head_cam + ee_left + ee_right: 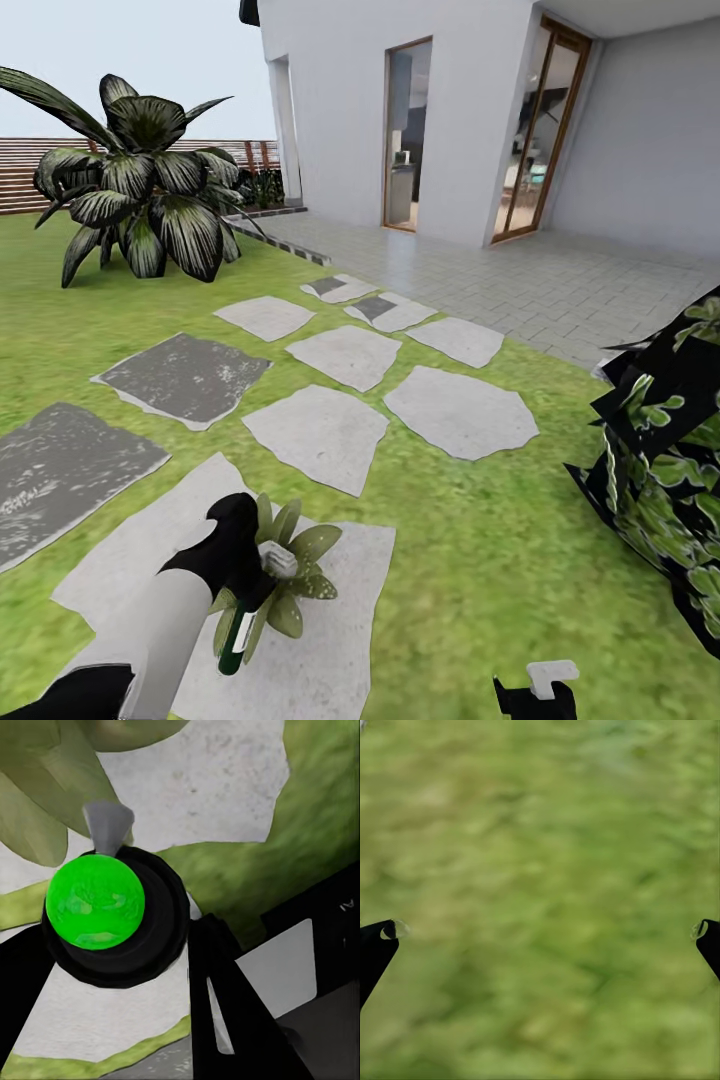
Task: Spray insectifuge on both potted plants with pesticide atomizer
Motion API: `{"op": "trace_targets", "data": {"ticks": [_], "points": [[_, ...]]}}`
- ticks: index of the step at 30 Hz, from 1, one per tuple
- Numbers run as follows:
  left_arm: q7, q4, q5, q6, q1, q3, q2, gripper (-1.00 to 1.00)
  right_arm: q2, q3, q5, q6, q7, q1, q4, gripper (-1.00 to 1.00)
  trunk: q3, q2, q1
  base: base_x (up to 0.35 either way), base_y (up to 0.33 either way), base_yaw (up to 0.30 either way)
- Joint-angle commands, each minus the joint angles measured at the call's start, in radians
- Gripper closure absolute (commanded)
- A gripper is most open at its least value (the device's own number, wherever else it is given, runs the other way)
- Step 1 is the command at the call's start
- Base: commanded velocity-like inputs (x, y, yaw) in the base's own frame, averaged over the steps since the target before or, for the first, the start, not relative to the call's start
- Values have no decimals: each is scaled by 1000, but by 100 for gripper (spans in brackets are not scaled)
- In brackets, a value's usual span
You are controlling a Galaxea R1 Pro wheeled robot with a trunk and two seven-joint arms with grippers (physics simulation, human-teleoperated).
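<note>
At the far left of the head view a brown slatted fence closes off the lawn, and in front of it stands a big bush of broad, glossy dark leaves with pale streaks. Irregular flat stepping slabs lie across the grass, some dark and mottled, others pale and smooth.

Low at the left, the left pincer is clamped on the pesticide atomizer, a dark green bottle with a pale nozzle head, held directly over a potted plant: a small rosette of pointed, speckled green leaves standing on a pale slab. In the left wrist view the atomizer's round bright-green end sits in a black ring, leaves spread behind it.

The right pincer hangs over blurred grass, fingertips wide apart and holding nothing. At the far right is a dark, angular leafy mass, with grey paving and the white house wall beyond.
</note>
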Motion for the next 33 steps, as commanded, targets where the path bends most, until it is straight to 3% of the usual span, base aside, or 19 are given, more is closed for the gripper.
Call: {"op": "trace_targets", "data": {"ticks": [1, 9, 14, 25, 30, 33], "points": [[-9, -1, -13, 6, -2, 6, -7, 100, 0, -9, 5, -3, 5, -1, 1, -100, -1, 0, 0, 2, 0, 0], [-9, 1, -14, 2, 7, 9, -4, 100, 0, -9, 5, -3, 5, -1, 1, -100, -1, 0, 0, -12, 0, 0], [-8, 1, -14, 1, 11, 9, -4, 100, 0, -8, 5, -3, 5, -1, 1, -100, -1, 0, 0, -300, 47, 0], [-7, 1, -15, 1, 10, 0, -4, 100, 0, -9, 5, -3, 5, -1, 1, -100, -1, 0, 0, -280, 216, 0], [-4, 2, -23, 1, 14, 0, 6, 100, 0, -9, 5, -3, 5, -1, 1, -100, -1, 0, 0, -73, 226, -56], [50, 3, -23, 1, 18, 3, 4, 100, 0, -9, 5, -3, 5, -1, 0, -100, -1, 0, 0, -3, 26, -92]]}}
